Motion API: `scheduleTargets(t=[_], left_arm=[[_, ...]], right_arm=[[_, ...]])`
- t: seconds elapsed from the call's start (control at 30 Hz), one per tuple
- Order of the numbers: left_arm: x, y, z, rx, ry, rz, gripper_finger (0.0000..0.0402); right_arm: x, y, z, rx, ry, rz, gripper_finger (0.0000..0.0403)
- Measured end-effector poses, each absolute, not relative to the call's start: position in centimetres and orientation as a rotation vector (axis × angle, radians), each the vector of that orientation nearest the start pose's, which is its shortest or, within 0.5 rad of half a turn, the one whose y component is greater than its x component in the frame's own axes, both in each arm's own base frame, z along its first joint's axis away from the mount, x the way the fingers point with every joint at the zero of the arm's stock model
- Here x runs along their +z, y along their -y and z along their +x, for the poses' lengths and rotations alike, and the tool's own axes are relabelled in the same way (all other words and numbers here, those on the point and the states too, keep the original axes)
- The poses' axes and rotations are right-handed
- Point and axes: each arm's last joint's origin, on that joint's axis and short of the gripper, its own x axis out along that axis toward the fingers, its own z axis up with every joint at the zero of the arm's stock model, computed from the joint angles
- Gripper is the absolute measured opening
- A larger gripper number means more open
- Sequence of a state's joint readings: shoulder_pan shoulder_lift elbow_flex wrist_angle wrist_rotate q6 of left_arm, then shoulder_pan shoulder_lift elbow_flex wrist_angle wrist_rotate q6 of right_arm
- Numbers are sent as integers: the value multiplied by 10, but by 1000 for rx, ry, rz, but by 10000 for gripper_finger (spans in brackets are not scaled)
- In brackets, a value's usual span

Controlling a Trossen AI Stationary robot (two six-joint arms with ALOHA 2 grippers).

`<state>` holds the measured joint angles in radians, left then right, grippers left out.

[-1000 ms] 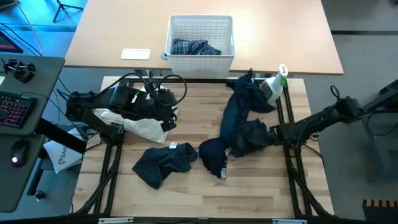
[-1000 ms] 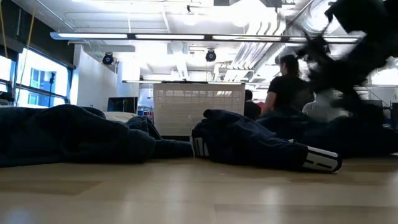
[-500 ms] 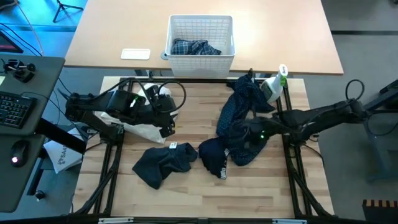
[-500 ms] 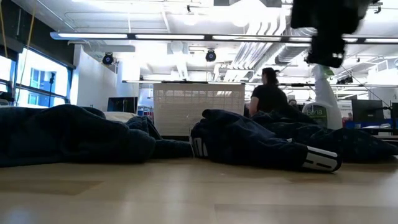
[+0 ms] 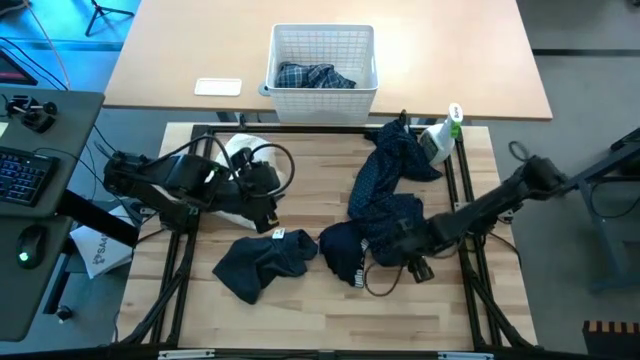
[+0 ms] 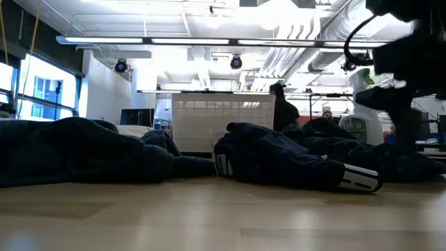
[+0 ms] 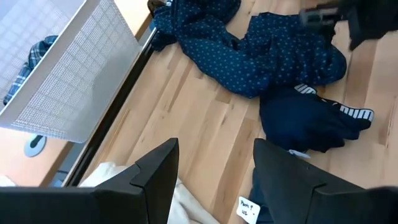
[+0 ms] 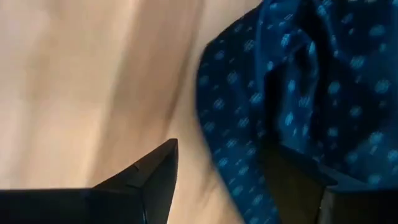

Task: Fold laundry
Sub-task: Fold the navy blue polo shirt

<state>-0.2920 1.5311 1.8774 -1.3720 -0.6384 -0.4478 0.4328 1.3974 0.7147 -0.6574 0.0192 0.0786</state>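
The navy shirt with tiny white dots (image 5: 385,185) lies crumpled along the table's right half, its top end near the far rail. A dark piece with a striped band (image 5: 343,255) rests against the shirt's near end. A dark grey piece (image 5: 262,262) lies left of the striped one. My right gripper (image 5: 402,248) stands open, low at the dotted shirt's near edge (image 8: 249,124), which runs between its fingers. My left gripper (image 7: 214,186) is open over a white cloth (image 5: 232,207) at the left. A plaid shirt (image 5: 315,76) lies in the white basket (image 5: 280,85). My right gripper has one finger (image 8: 305,180) over the dotted shirt's edge and the other over bare wood. Whether it touches the cloth, I cannot tell.
A spray bottle (image 5: 442,135) stands at the far right by the shirt's top end. The basket sits on a second table beyond the far rail. Black rails (image 5: 470,270) frame the work table. Bare wood lies along the near edge (image 5: 330,320). A person walks in the room behind (image 6: 282,111).
My right gripper has gone from the dotted shirt's right side across its near end, toward the table's near edge, and now sits low at the shirt's near edge. My left gripper has shifted a little toward the near edge.
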Motion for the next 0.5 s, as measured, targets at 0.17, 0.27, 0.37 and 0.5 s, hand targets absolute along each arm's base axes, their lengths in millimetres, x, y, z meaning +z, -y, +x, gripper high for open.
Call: scheduleTargets(t=[0.17,0.27,0.37,0.5], left_arm=[[429,60,261,516,-814,37,193],[430,60,262,517,-805,30,193],[431,60,264,511,-782,30,193],[433,60,266,515,-756,58,193]], right_arm=[[146,-100,216,127,-1351,-239,162],[156,-93,227,-13,-1342,-142,83],[182,-83,240,-60,-1294,-32,16],[246,-59,255,-141,-1120,109,21]])
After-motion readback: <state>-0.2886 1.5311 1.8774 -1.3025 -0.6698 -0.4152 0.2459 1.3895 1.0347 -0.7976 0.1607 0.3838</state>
